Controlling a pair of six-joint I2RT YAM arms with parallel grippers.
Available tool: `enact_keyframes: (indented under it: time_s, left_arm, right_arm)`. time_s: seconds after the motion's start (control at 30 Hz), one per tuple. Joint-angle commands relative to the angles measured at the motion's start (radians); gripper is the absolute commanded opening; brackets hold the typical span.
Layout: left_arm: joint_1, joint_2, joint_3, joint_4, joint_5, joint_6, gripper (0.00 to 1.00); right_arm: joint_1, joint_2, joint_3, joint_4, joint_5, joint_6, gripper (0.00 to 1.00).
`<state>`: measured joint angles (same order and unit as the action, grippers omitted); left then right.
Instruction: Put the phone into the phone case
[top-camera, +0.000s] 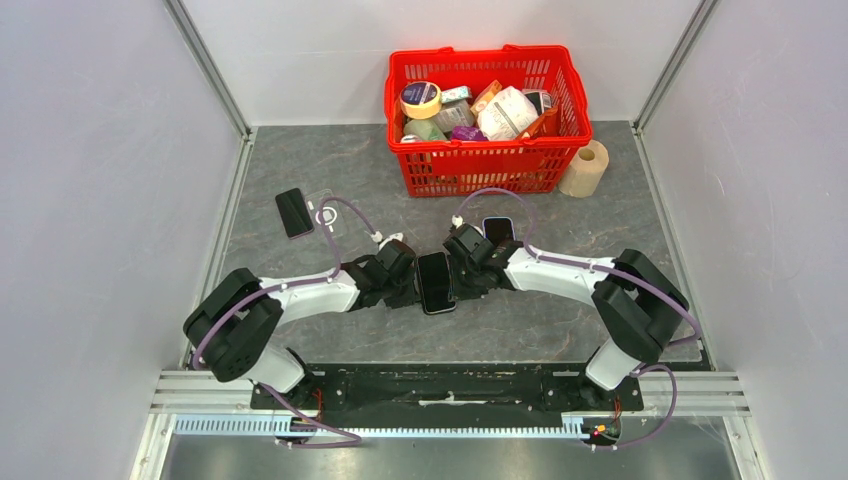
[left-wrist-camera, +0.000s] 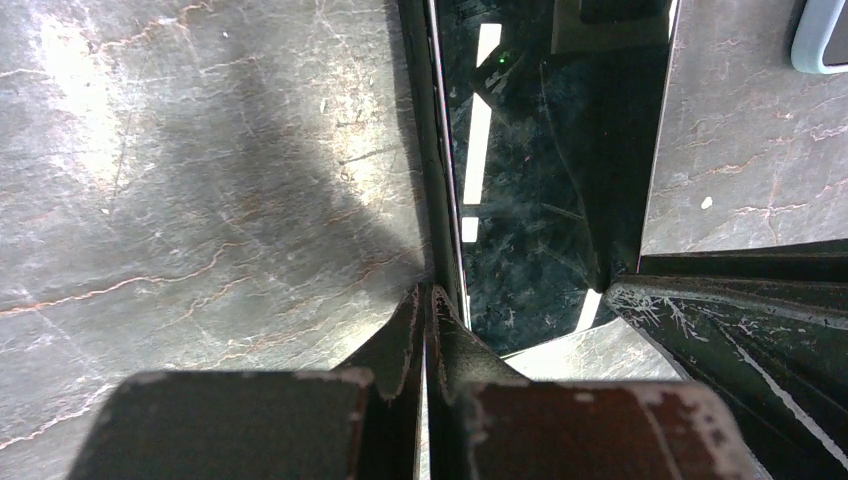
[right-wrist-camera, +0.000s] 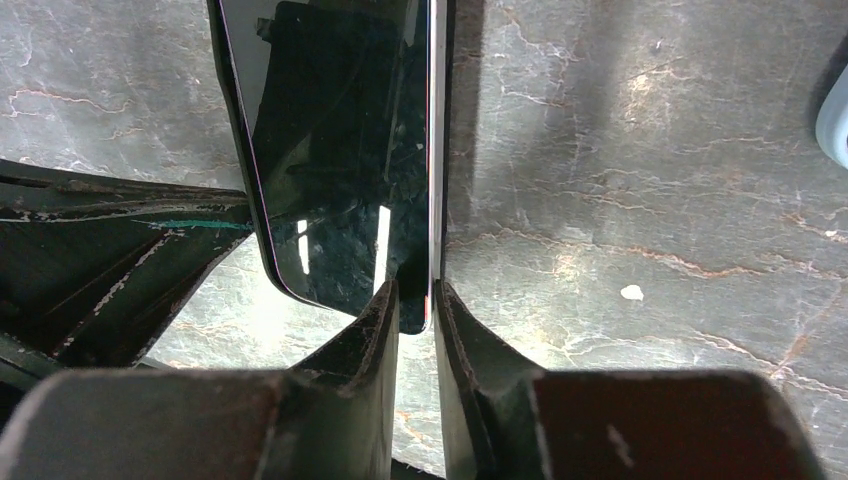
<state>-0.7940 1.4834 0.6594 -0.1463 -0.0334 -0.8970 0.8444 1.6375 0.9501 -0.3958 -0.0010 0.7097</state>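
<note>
Pinching the dark-screened phone (top-camera: 436, 282) from either side, the left gripper (top-camera: 408, 276) and right gripper (top-camera: 462, 266) meet at the centre of the top view over the grey counter (top-camera: 300, 160). Each wrist view shows its fingers narrowed tight onto a long edge of the phone. Lying well apart at the frame's left middle is the clear phone case (top-camera: 322, 211), just beside a second phone (top-camera: 294, 212), and a red basket (top-camera: 487, 165) sits at the top.

A glossy black phone (top-camera: 436, 282) is shown over a grey table (top-camera: 330, 160) veined white and rust; a red basket (top-camera: 480, 168) and beige roll (top-camera: 585, 168) are seen farther off.
</note>
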Motion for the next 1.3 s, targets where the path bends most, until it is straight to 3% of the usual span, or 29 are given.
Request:
enact_keyframes:
  time_s: [0.0, 0.5, 0.83, 1.27]
  left_arm:
    - [-0.017, 0.036, 0.023, 0.014, -0.001, -0.026, 0.02]
    - [-0.023, 0.050, 0.026, 0.030, 0.000, -0.033, 0.02]
    - [-0.024, 0.041, 0.026, 0.027, -0.002, -0.030, 0.02]
    - [-0.024, 0.018, 0.060, -0.015, -0.023, -0.019, 0.02]
  right_arm:
    - [0.024, 0.015, 0.004, 0.051, -0.009, 0.018, 0.24]
    - [0.093, 0.107, 0.006, 0.068, -0.005, 0.052, 0.10]
    - [0.139, 0.159, -0.013, 0.020, 0.128, 0.078, 0.00]
    - [0.165, 0.271, 0.015, -0.049, 0.217, 0.103, 0.00]
